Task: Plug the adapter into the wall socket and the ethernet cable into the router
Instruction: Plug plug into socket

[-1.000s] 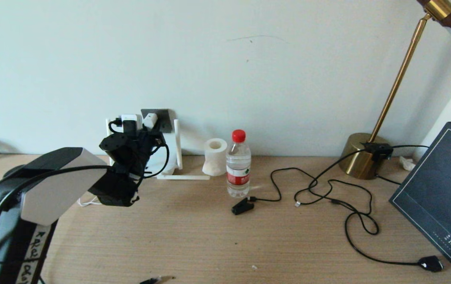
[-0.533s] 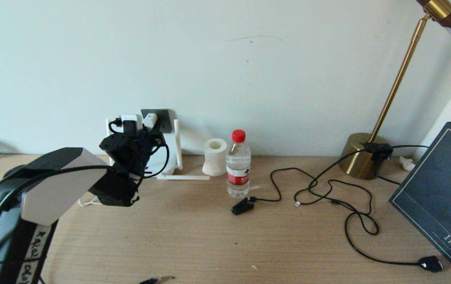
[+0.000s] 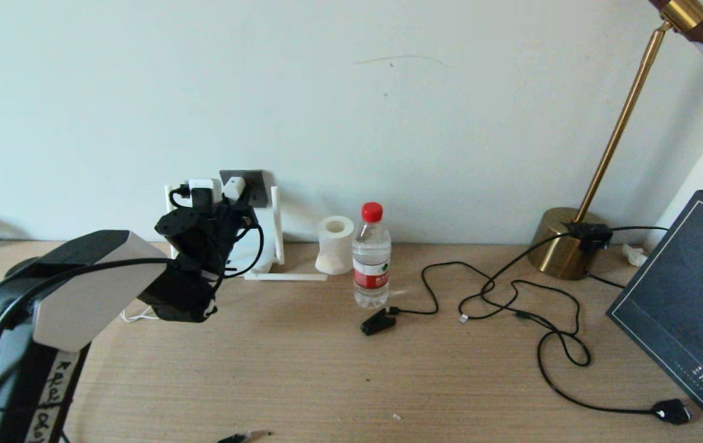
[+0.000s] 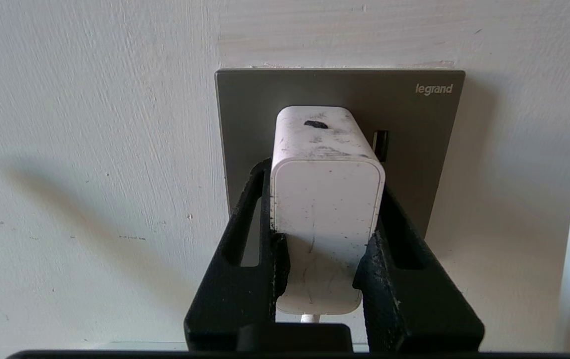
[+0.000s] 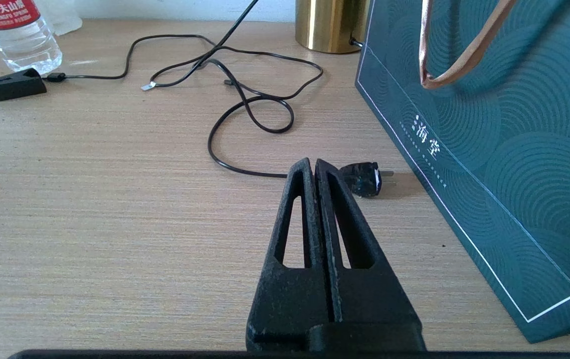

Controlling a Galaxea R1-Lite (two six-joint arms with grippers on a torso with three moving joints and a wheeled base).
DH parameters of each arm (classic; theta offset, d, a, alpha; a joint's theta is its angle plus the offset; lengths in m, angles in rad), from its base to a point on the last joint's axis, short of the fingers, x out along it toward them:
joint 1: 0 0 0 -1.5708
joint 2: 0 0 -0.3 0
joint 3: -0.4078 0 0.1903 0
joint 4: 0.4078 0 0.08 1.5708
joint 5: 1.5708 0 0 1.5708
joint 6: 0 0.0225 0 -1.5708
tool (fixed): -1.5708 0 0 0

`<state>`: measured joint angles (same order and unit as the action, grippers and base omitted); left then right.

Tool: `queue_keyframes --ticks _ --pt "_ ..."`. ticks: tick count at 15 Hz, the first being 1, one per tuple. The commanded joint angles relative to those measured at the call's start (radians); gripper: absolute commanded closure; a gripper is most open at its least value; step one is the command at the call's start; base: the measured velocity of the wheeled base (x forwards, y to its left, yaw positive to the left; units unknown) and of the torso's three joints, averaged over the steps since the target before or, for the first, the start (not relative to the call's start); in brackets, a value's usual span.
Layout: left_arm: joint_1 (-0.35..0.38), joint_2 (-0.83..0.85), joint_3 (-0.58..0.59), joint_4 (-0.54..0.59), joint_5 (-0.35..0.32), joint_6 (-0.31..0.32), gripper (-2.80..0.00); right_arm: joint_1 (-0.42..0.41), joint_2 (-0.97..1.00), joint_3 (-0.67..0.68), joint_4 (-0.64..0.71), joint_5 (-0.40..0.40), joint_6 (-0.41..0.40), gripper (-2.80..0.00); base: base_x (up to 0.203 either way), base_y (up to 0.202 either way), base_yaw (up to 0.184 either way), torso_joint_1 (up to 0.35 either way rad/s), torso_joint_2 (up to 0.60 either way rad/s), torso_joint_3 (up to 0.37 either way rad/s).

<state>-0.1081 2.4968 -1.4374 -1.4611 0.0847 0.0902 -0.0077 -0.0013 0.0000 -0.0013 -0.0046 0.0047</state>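
Left gripper (image 4: 325,219) was clamped on adapter (image 4: 327,199), seated against socket (image 4: 339,94); plug-in looked done. Next: release, fetch ethernet cable. Right gripper (image 5: 314,172) sat closed, empty

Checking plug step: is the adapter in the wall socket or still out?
In. The adapter sits flush against the wall socket, no prongs showing; the left gripper clamps its sides.

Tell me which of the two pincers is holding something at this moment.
The left pincer: its fingers clamp the sides of the white adapter against the grey wall socket. The right pincer is shut on nothing, above the table.
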Motion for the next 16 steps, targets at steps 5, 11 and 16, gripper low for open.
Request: queue_keyframes --ticks 5,11,16 --pt "0.002 0.011 0.002 -0.010 0.001 0.000 0.00 0.000 0.001 0.000 0.000 0.000 0.000 0.00 0.000 0.000 0.000 0.000 0.00 0.000" --pt "0.002 0.010 0.003 -0.013 0.001 0.000 -2.80 0.000 0.001 0.000 0.000 0.000 0.000 0.00 0.000 0.000 0.000 0.000 0.00 0.000" --pt "-0.001 0.001 0.008 -0.013 0.000 0.000 -2.80 0.000 0.001 0.000 0.000 0.000 0.000 0.00 0.000 0.000 0.000 0.000 0.00 0.000"
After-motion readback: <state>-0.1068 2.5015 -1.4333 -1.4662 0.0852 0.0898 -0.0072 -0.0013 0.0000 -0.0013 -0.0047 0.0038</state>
